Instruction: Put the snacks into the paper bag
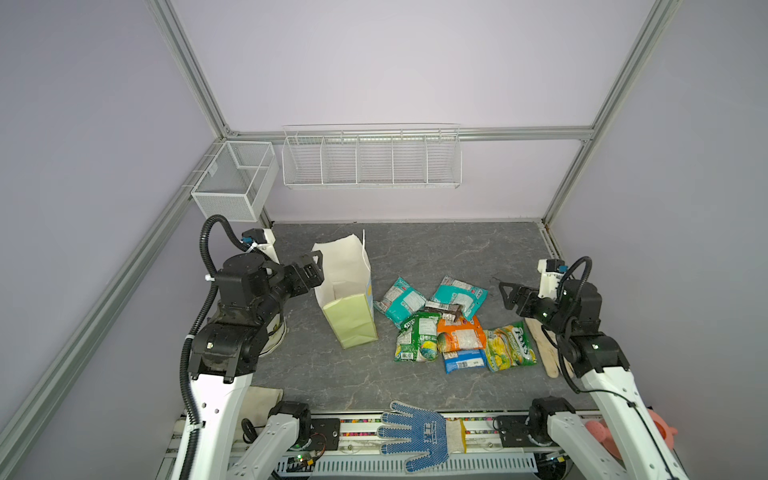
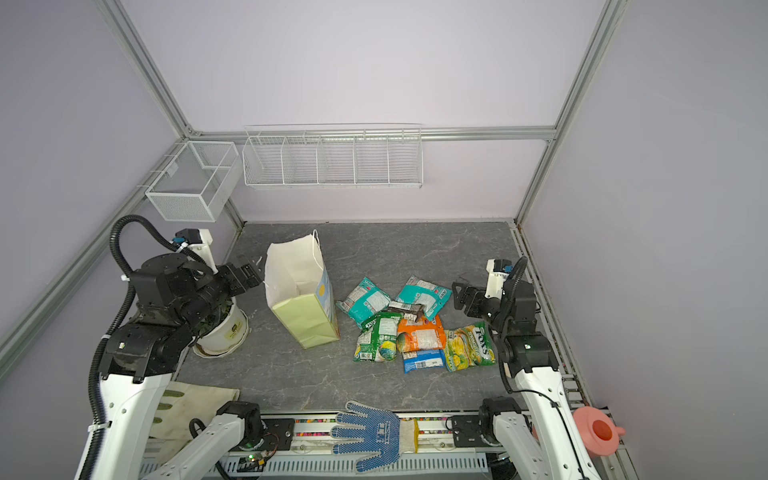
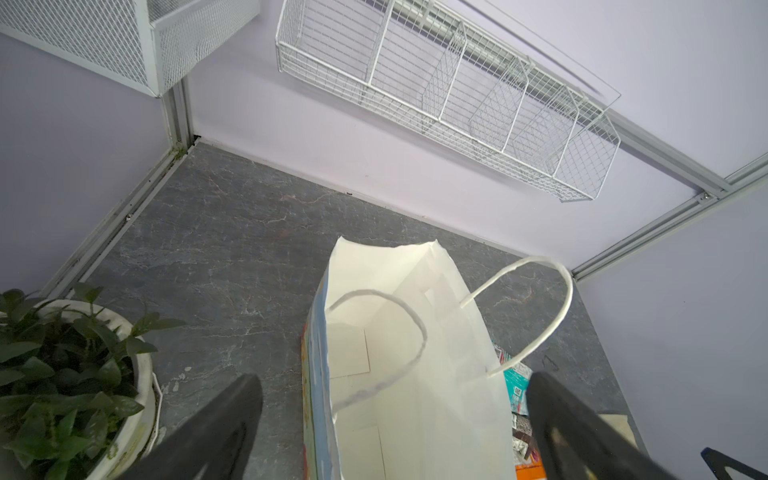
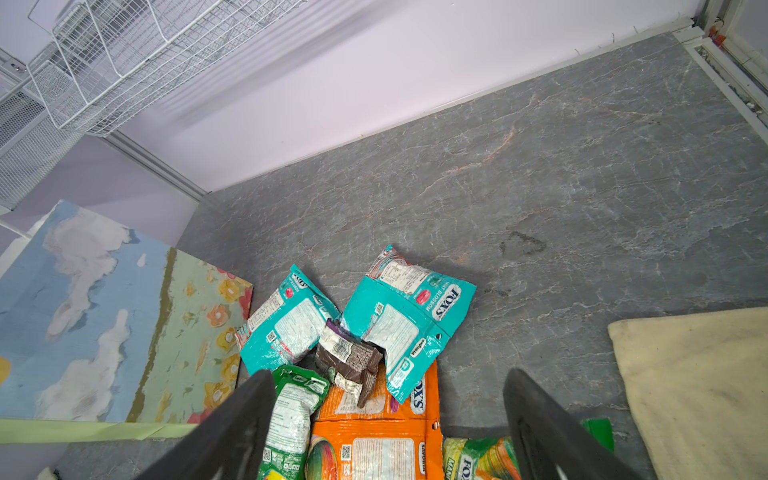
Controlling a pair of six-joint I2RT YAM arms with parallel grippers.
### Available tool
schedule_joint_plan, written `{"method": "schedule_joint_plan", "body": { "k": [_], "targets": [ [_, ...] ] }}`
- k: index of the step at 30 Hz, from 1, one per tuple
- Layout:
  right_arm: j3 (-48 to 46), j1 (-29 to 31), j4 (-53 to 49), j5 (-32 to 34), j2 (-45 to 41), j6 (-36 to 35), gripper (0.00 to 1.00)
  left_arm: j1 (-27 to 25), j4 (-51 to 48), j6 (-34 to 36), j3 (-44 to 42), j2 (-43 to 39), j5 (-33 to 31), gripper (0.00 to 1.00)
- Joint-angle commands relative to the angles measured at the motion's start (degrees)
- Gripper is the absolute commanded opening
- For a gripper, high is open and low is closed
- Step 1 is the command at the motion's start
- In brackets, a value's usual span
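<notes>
- Beside the paper bag [image 1: 351, 324], all seven snacks [image 1: 461, 336] lie unpacked; bag interior appears empty.
- Jaws of left gripper [image 1: 318, 270] and right gripper [image 1: 505, 296]: spread open, holding nothing.

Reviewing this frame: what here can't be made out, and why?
Paper bag interior: left wrist view, partly cut off by the frame edge.
Blue packet: both top views, mostly under the orange packet.
Plant pot: a top view, largely behind the left arm.
Cream glove: a top view, partly under the right arm.
</notes>
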Motion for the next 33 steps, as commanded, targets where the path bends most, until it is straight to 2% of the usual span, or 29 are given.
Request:
{"method": "schedule_joint_plan", "body": {
  "k": [1,9,18,33],
  "targets": [
    [0.8,0.4,-0.6,-1.2,-0.9,-0.3,0.89,-0.4,-2.8,0.2,-1.3,1.2,2.1,0.99],
    [1.4,0.5,-0.9,-1.6,-0.7,-0.3,0.89,-1.3,-2.1,0.6,-4.4,2.3,2.3,0.99],
    [1.9,0.7,-1.7,-2.1,-0.6,-0.6,0.89,-2.8,-1.3,1.1,-7.6,3.9,-1.2,0.99],
    [2.3,0.9,-3.4,-1.8,-0.7,-0.8,0.89,-2.8,0.9,1.2,-9.8,7.5,-2.1,0.68]
  ]
}}
